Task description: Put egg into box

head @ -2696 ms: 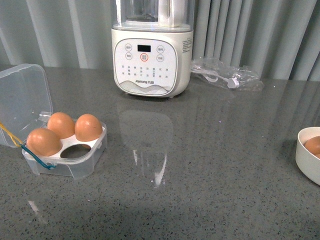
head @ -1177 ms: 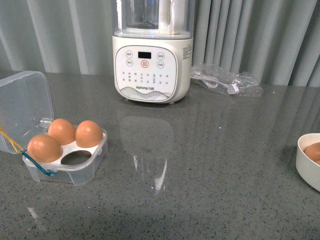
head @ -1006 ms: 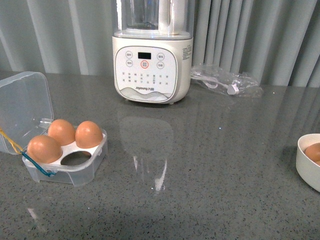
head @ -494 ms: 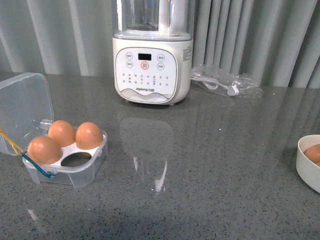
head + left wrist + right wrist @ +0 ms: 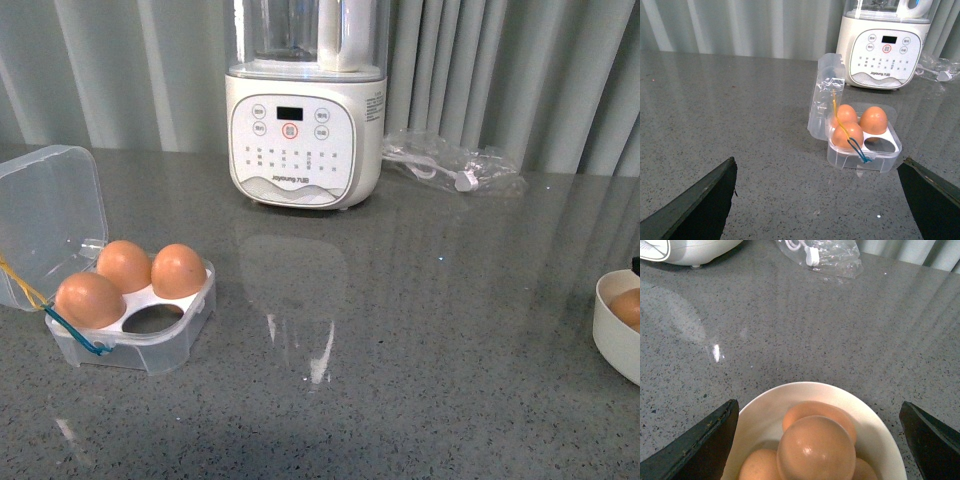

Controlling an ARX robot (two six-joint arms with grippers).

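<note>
The box (image 5: 131, 316) stands open at the table's left, its clear lid (image 5: 48, 214) tipped back. Three brown eggs fill its white tray and the near right hole (image 5: 152, 320) is bare. In the left wrist view the box (image 5: 864, 146) lies a short way ahead of my open left gripper (image 5: 818, 160), which holds nothing. My right gripper (image 5: 818, 402) hangs open over a white bowl (image 5: 771, 399) with several brown eggs. The top egg (image 5: 816, 450) sits between the two fingers, untouched. The front view shows this bowl (image 5: 612, 335) at the right edge.
A white blender-like appliance (image 5: 304, 110) stands at the back centre. A clear plastic bag with a white cable (image 5: 452, 163) lies to its right, against grey curtains. Grey speckled tabletop (image 5: 400, 350) stretches between box and bowl.
The front view has shifted a little since the earliest frame: the bowl sits further right and lower. A small dark tip now shows at the right edge above the bowl.
</note>
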